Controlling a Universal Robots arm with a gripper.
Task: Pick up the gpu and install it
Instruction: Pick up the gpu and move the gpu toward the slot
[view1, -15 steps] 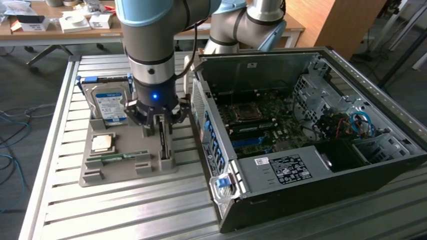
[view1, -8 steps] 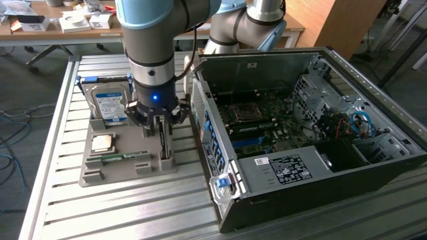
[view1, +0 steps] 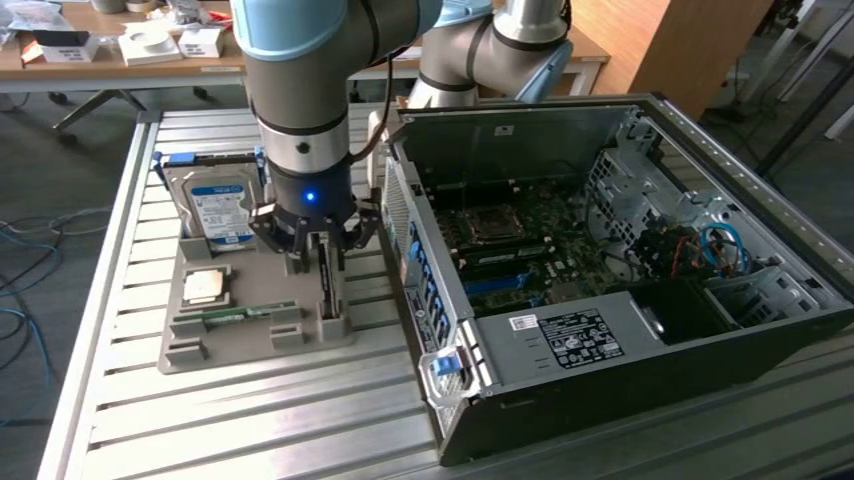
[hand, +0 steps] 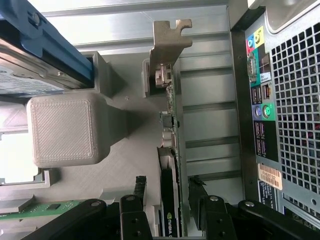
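The gripper (view1: 322, 252) hangs over the grey holder (view1: 200, 345), its 2 fingers (hand: 140, 186) spread wide. The gpu (view1: 328, 288) stands on edge in the holder's slot nearest the computer case (view1: 747, 330), directly between both fingers, unclamped.

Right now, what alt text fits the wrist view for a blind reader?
The open gripper straddles the gpu, a dark card standing on edge in a grey holder. The port panel of a computer case stands beside it.
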